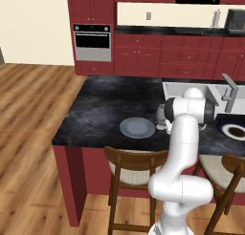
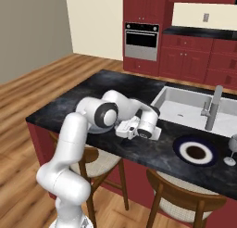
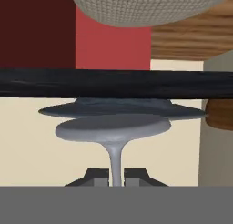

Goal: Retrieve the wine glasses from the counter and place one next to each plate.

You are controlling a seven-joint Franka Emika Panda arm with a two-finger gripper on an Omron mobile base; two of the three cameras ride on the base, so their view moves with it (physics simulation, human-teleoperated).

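Observation:
My gripper (image 3: 116, 177) is shut on the thin stem of a clear greyish wine glass (image 3: 113, 127). The hand view is rolled upside down. In it the glass's round foot sits close in front of a flat grey-blue plate (image 3: 123, 108) on the black island top. From the left base view, the plate (image 1: 137, 128) lies near the island's front edge, with my gripper (image 1: 161, 124) and the glass (image 1: 161, 115) just to its right. My hand (image 2: 139, 125) lies low and level over the island. A second wine glass (image 2: 230, 150) stands beside a darker plate (image 2: 196, 153) at the right. The counter (image 1: 162, 31) runs along the back wall.
A sink (image 1: 191, 90) with a grey faucet (image 1: 229, 93) is set into the island behind my arm. Two wooden stools (image 1: 136, 165) stand under the island's front edge. An oven (image 1: 92, 42) sits in the dark red cabinets at the back left.

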